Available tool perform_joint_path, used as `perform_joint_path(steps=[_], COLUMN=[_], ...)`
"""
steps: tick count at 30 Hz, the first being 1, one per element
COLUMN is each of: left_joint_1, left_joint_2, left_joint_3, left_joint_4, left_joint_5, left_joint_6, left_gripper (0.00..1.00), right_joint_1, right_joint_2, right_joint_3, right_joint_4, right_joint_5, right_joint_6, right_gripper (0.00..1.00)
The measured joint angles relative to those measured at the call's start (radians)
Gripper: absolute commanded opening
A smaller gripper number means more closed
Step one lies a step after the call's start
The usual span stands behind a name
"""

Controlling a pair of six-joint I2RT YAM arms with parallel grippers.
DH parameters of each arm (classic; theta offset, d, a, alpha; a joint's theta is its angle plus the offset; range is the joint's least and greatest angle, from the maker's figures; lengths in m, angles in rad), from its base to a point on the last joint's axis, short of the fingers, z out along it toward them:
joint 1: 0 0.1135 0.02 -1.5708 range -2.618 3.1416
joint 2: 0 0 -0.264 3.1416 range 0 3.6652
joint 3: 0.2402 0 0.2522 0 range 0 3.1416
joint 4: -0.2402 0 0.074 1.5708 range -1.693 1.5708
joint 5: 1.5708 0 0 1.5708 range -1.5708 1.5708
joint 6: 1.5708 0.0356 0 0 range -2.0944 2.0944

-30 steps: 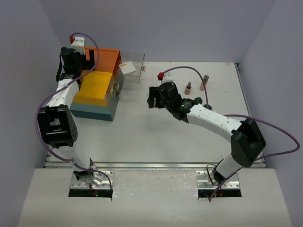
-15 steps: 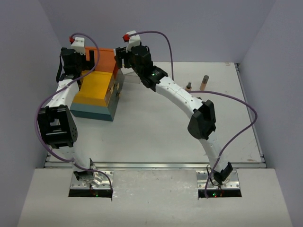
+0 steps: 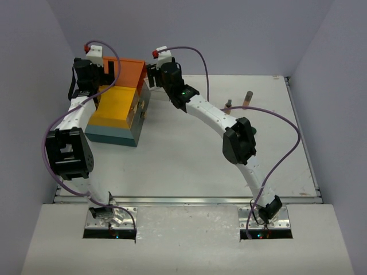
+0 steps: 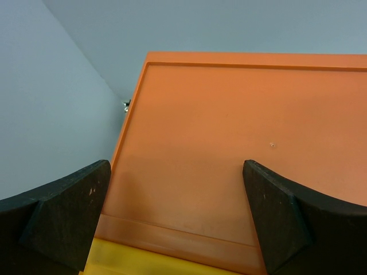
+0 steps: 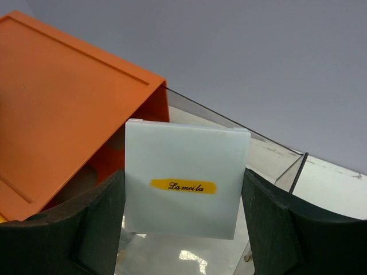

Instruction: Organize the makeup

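A flat white square packet [image 5: 186, 186] with a yellow label sits between the fingers of my right gripper [image 5: 183, 229], which is shut on its two side edges. In the top view that gripper [image 3: 150, 75] hangs at the back, just right of the drawer box's orange top [image 3: 129, 71], over a clear drawer [image 5: 287, 172]. My left gripper [image 4: 178, 217] is open with nothing between its fingers, low over the orange top [image 4: 229, 132]; in the top view it [image 3: 109, 73] is at the box's back left. A tan cylindrical bottle [image 3: 248, 98] and a small brown bottle [image 3: 229, 104] stand at the back right.
The orange, yellow and teal drawer box [image 3: 117, 109] fills the back left of the table [image 3: 172, 166]. The right arm stretches diagonally from its base to the back. Grey walls close in the back and both sides.
The right arm has swung from the middle of the table to the back left and now hangs over the clear drawer beside the box. The left arm has not moved.
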Motion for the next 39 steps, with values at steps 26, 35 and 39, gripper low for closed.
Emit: perform_joint_path(steps=[26,35,39], left_joint_1=[0.000,0.000,0.000], left_joint_2=[-0.008,-0.010,-0.011], left_joint_3=[-0.014,-0.024,-0.026], left_joint_4=[0.011,0.026,0.029], left_joint_5=[-0.005,-0.005,-0.005], left_joint_6=[0.008,0.007,0.008], left_gripper=[1.00,1.00,1.00], right_joint_1=[-0.005,-0.167,-0.216], right_joint_2=[-0.154,-0.585,-0.562], right_joint_3=[-0.141,-0.630,-0.688], right_joint_4=[-0.065,-0.078,-0.068], right_joint_5=[-0.086,-0.273,-0.300], right_joint_6=[0.088,0.463,0.544], right_gripper=[0.60,0.31,0.28])
